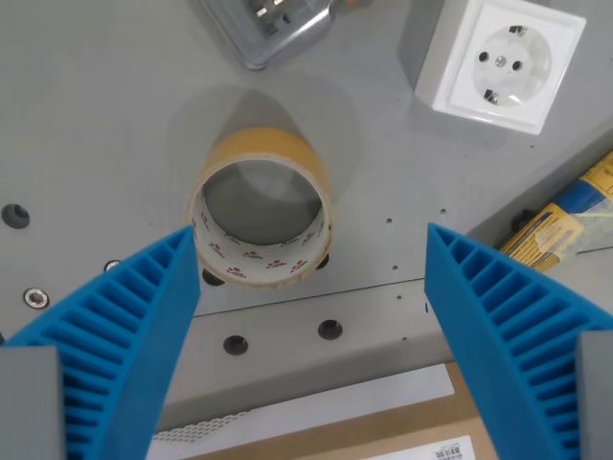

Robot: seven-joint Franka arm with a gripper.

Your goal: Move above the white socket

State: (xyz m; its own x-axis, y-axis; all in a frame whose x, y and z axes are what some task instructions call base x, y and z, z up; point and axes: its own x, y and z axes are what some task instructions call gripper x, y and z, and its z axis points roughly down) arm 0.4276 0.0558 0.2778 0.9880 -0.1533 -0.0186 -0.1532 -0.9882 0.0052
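A grey desk (96,115) fills the wrist view, seen from above. Two blue ribbed fingers (124,345) rise from the bottom corners; the gripper (308,251) has its jaws spread wide and holds nothing.

Between the jaws, slightly toward the wrist view's left, a roll of tape (261,206) stands on the desk, its open centre facing the camera.

The white socket (501,61) lies in the upper right corner of the view, well apart from the jaws, up and to the wrist view's right of their midpoint. It is a square block lying flat, its round face pointing up at the camera, so it has no clear long axis; the square sits turned slightly clockwise in the frame. Judging from this, the coming move calls for a shift toward that upper right corner until the socket sits centred between the jaws.

A grey metal-framed device (263,29) is cut off at the top edge. A yellow and blue packet (565,216) lies at the right edge.
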